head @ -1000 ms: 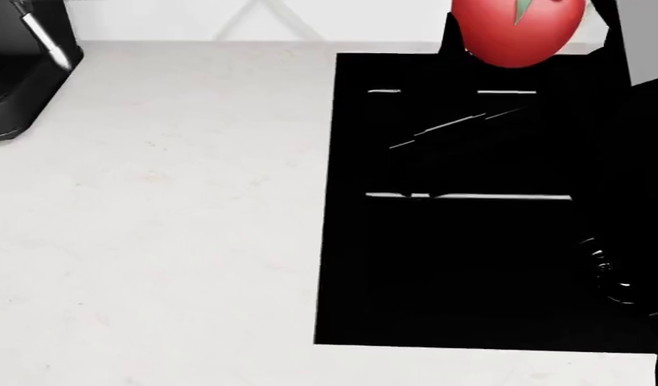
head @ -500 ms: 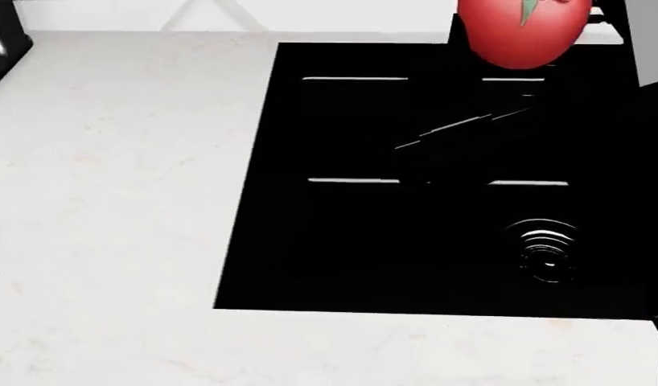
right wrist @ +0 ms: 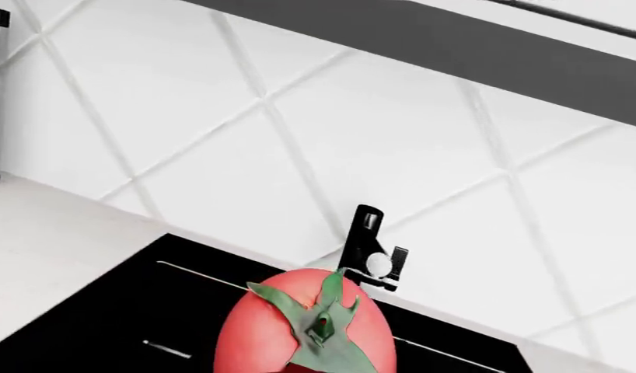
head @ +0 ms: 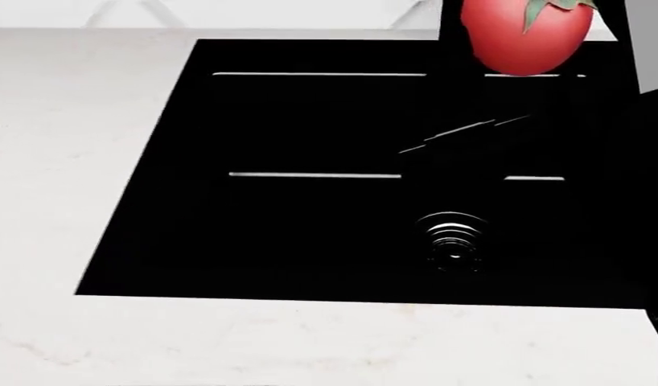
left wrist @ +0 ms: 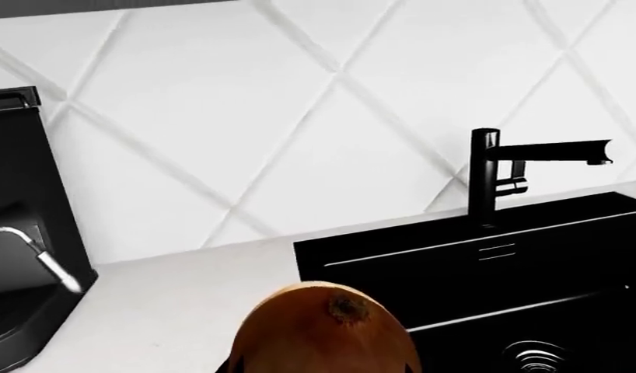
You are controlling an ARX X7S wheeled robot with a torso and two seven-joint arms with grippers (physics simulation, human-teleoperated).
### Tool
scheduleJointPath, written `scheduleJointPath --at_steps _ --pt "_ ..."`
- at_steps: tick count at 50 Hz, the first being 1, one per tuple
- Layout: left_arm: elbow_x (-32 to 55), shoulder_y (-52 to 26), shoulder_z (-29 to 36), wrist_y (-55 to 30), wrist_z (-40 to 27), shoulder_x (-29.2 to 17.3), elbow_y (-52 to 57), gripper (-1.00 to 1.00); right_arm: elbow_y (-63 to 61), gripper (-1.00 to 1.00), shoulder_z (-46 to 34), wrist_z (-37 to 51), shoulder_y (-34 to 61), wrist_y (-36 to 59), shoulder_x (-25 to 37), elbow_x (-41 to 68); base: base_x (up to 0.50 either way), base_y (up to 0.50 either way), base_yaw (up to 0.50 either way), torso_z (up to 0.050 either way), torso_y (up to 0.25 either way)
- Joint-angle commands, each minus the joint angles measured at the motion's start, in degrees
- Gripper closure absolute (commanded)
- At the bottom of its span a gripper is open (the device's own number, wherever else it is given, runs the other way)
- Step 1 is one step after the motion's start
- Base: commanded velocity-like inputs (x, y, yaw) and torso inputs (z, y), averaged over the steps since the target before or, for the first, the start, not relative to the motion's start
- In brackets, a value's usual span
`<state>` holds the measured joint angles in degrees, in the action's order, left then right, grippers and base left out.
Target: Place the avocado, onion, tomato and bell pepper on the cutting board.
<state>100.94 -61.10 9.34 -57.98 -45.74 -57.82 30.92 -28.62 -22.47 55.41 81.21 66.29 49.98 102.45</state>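
- Carrying the tomato (head: 525,36), the right hand sits at the far right edge of the head view, above the back rim of the black sink (head: 307,233); the arm shows only as a dark shape around the fruit.
- Seen from the right wrist, the tomato (right wrist: 305,322) fills the lower middle with its green star stem facing the camera, so its stem axis runs back along the hand toward the wrist. The fruit is round and has no real long axis.
- From the left wrist, the onion (left wrist: 323,330) sits close under the lens, its brown tip turned toward the camera; the tip-to-root axis lies along that hand too.
- Fingers are not visible on either side. Each fruit hangs off the tabletop (head: 61,121) right at its camera, so I judge both hands clamped on them.
- The cutting board, avocado and bell pepper appear in no view, so I cannot tell which way the board lies from either hand or which arm is nearer.
- The tap (left wrist: 494,175) stands behind the sink against the tiled wall.
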Motion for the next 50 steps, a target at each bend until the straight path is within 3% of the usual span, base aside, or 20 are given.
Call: scheduleJointPath --at_steps 1,50 --pt "0.8 -0.6 0.0 0.6 -0.8 -0.2 0.0 1.00 -0.3 1.00 0.2 -0.5 0.4 0.3 0.5 -0.8 0.00 -0.41 0.00 0.000 0.000" --pt "1.0 -0.6 -0.8 1.4 -0.4 -1.8 0.7 1.00 -1.6 1.00 -0.5 2.3 2.1 -0.6 3.2 3.0 0.00 -0.42 0.00 0.000 0.000"
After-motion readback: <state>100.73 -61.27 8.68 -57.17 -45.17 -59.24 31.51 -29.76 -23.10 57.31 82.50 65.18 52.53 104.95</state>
